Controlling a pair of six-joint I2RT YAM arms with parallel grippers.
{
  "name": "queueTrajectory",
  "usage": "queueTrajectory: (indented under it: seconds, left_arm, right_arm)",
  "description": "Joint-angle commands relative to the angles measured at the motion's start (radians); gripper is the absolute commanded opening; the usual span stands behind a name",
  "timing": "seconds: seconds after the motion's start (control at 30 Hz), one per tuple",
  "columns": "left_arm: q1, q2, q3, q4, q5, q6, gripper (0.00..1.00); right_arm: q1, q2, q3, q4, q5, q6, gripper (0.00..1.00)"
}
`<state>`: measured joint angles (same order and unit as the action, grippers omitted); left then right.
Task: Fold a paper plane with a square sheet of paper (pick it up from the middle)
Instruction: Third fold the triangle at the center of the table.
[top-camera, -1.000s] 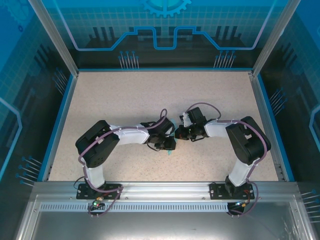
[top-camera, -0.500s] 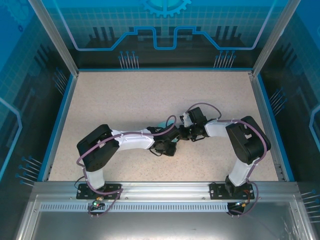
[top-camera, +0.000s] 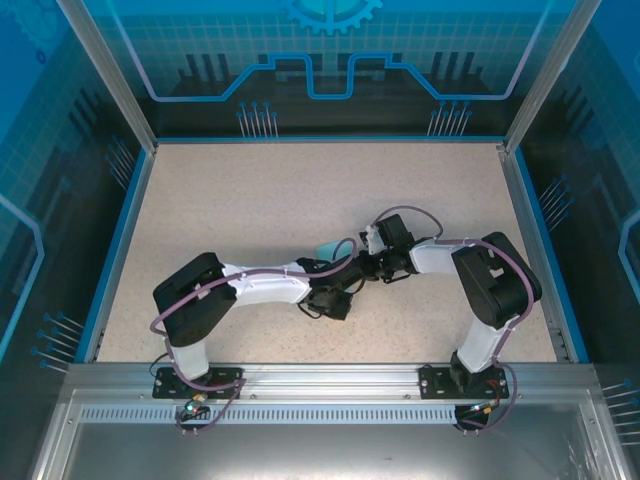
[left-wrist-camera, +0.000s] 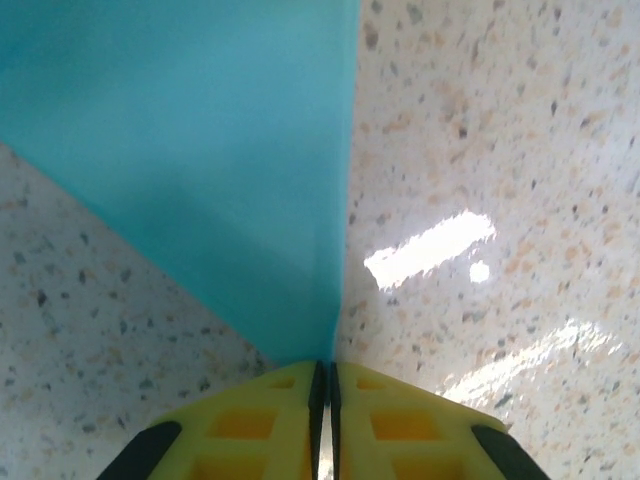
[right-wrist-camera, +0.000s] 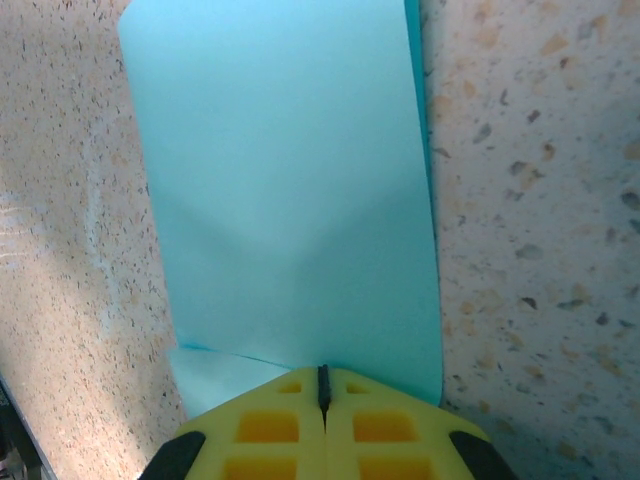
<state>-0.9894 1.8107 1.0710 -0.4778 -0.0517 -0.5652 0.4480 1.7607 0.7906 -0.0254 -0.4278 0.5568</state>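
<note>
Gripping folded light-blue paper (right-wrist-camera: 290, 180) from one side at the middle of the counter (top-camera: 250, 190).
Not yet pinched at its narrow tapering tip by the left pincer (left-wrist-camera: 322, 385), still slightly open. Pinched at a short edge by the right pincer (right-wrist-camera: 323, 375), clamped, with a second layer peeking out at the paper's lower left corner.

My speckled table, from overhead and from both wrists.
The table (top-camera: 250, 200) is a beige, dark-flecked slab with a blue rim, glossy enough to throw white glare under my left wrist. My left base (top-camera: 197, 380) and right base (top-camera: 465, 382) stand on the aluminium rail (top-camera: 330, 372) at its near edge. Light-blue paper (right-wrist-camera: 290, 200) covers a patch mid-table; whether it rests there I cannot tell.
</note>
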Motion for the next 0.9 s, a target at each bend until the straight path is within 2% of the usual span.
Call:
queueTrajectory:
  seconds: [0.0,0.2,0.37,0.57,0.87]
  left_arm:
    - [-0.028,-0.005,-0.034,-0.222,0.059,0.032,0.13]
    - [-0.026,-0.052,0.008,-0.266,0.075,0.056,0.13]
    - [0.015,-0.126,0.070,-0.241,0.123,0.050,0.13]
    - [0.056,-0.138,0.090,-0.095,0.242,0.024,0.13]
    - [0.099,-0.033,0.050,0.076,0.251,0.025,0.09]
  right_arm:
    - [-0.032,0.062,-0.057,-0.156,0.136,-0.026,0.00]
    - [-0.031,0.053,-0.061,-0.156,0.131,-0.028,0.00]
    - [-0.031,0.042,-0.068,-0.150,0.119,-0.026,0.00]
    - [-0.032,0.029,-0.080,-0.138,0.095,-0.020,0.00]
    - [-0.033,0.016,-0.080,-0.132,0.054,-0.008,0.00]
